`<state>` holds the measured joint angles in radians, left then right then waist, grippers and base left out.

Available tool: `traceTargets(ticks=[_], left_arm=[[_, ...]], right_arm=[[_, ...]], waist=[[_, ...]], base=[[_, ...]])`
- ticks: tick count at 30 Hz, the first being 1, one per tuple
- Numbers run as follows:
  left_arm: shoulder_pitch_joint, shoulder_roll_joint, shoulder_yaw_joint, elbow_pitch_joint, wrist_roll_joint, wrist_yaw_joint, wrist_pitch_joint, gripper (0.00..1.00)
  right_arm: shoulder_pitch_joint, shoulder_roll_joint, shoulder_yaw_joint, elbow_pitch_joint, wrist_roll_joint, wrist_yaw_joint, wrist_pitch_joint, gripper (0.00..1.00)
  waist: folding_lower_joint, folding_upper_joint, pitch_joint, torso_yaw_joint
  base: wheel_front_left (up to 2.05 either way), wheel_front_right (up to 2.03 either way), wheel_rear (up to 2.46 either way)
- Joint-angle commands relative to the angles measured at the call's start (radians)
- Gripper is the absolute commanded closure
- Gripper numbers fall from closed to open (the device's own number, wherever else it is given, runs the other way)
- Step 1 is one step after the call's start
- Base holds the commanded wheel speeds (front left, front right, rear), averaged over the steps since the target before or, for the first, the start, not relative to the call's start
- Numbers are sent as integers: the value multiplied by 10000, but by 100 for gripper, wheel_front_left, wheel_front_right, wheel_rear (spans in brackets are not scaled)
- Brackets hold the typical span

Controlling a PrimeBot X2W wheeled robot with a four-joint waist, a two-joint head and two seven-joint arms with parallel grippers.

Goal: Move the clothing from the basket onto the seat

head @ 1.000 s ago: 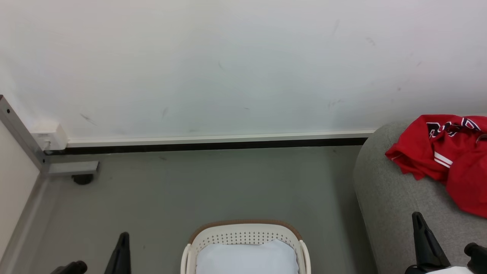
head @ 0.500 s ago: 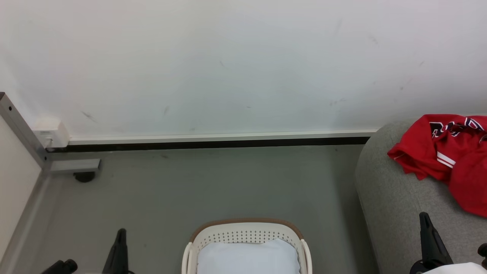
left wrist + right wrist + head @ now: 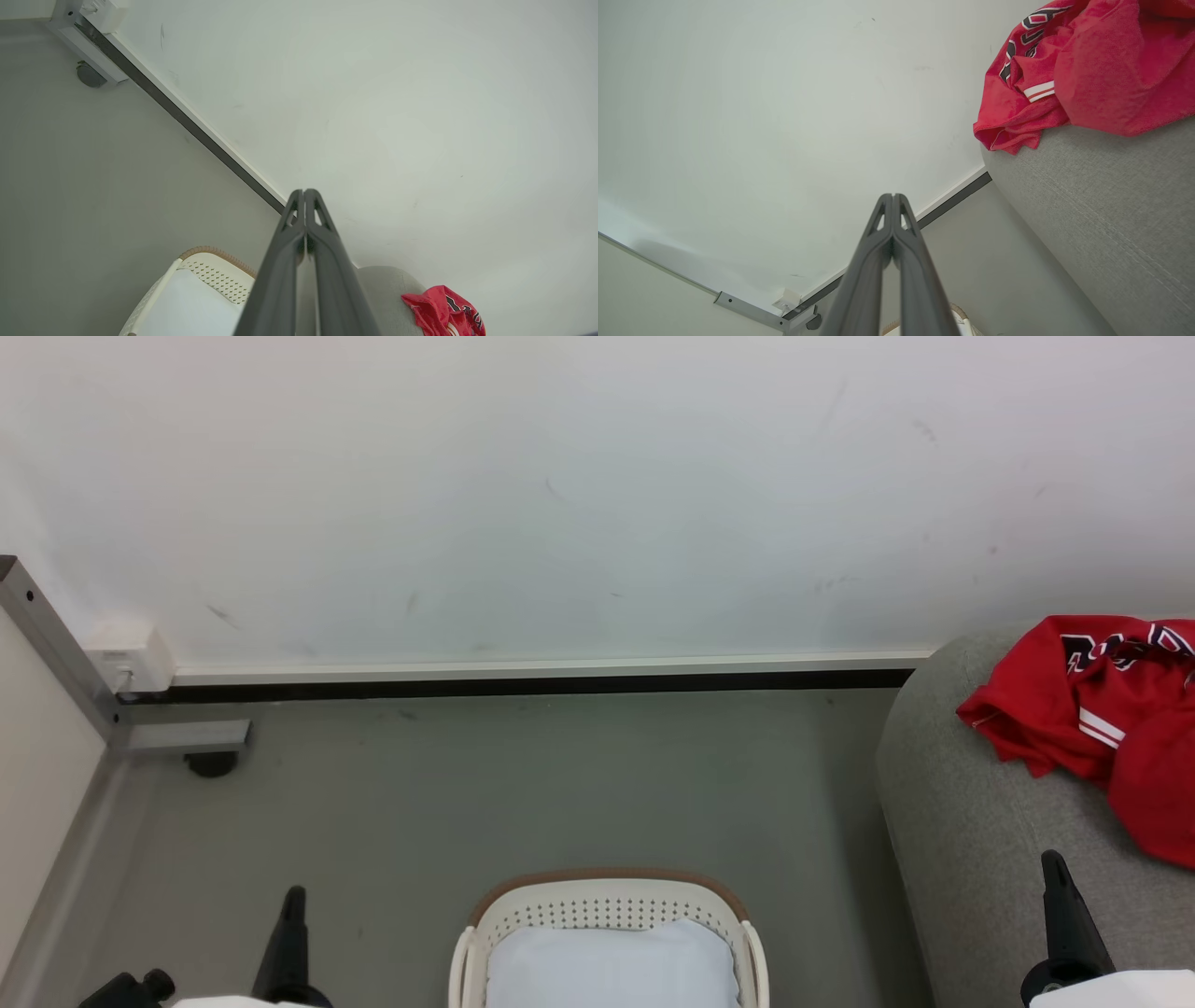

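Observation:
The red clothing (image 3: 1102,719) with white stripes and lettering lies crumpled on the grey seat (image 3: 971,840) at the right; it is also in the right wrist view (image 3: 1087,70) and the left wrist view (image 3: 444,312). The white basket (image 3: 607,915) with a brown rim stands on the floor at the bottom centre, with a pale white-blue cushion (image 3: 611,966) lying in it. My left gripper (image 3: 294,896) is shut and empty, left of the basket. My right gripper (image 3: 1055,859) is shut and empty over the seat's front. Both pairs of fingers are pressed together in the left wrist view (image 3: 304,192) and right wrist view (image 3: 893,196).
A white wall (image 3: 560,495) with a dark baseboard (image 3: 523,686) runs behind the grey floor (image 3: 523,784). A metal frame post with a caster (image 3: 210,763) and a white box (image 3: 131,663) stand at the left corner.
The head view has shifted slightly. Both grippers are at about the same height in the picture and stay shut. The clothing and the basket lie as before.

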<state>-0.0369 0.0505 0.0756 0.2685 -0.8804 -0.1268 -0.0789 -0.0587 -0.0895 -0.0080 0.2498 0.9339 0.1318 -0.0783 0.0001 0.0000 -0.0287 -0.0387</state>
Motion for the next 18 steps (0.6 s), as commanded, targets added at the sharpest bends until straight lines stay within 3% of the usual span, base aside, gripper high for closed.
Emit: traceTargets(ticks=[1,18], left_arm=[[-238,50,59,-143,-340,-25,93,100],[-391,40,159,-176,-2278,-35,608,100]], right_arm=[[-246,-10,-105,-130,309,-6,89,100],[-342,98,-382,-120,2103,-9,605,100]], waist=[[-1,0,5,7],[-1,0,72,88]], base=[[0,0,0],[0,0,0]])
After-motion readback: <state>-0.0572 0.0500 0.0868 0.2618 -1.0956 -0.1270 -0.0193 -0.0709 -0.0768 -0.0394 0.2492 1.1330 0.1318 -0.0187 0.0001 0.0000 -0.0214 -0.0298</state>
